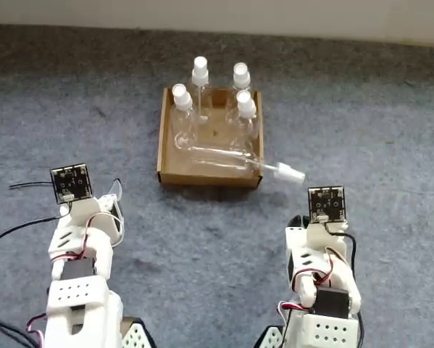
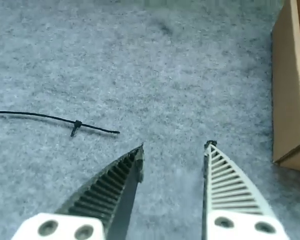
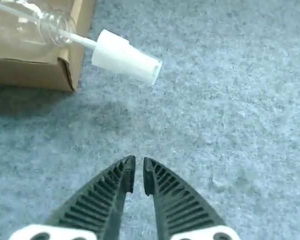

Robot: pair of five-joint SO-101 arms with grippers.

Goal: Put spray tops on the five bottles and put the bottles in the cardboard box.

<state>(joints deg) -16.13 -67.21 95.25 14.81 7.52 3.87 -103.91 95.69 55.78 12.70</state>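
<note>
A shallow brown cardboard box (image 1: pixel 161 145) is seen on the grey felt-covered counter (image 1: pixel 93 94). Four clear plastic bottles (image 1: pixel 184 119) are stood upright in the box's far half, each capped with a white spray top (image 1: pixel 200 70). A fifth clear bottle (image 1: pixel 217 156) is laid on its side along the box's wall nearest the arms. Its long axis runs across the box and its neck points out over the box's near corner on the right arm's side. Its white spray cap (image 3: pixel 124 57) is held outside the box beyond that corner, joined to the neck by a thin exposed tube (image 3: pixel 75 38). Whether the cap touches the counter cannot be told. The left gripper (image 2: pixel 175 149) is placed off the box's left side, its fingers spread wide apart with nothing between them. A thin black cable (image 2: pixel 54 119) lies on the counter farther from the box. The right gripper (image 3: pixel 138 167) is placed just short of the cap, its fingers drawn almost together on nothing.
</note>
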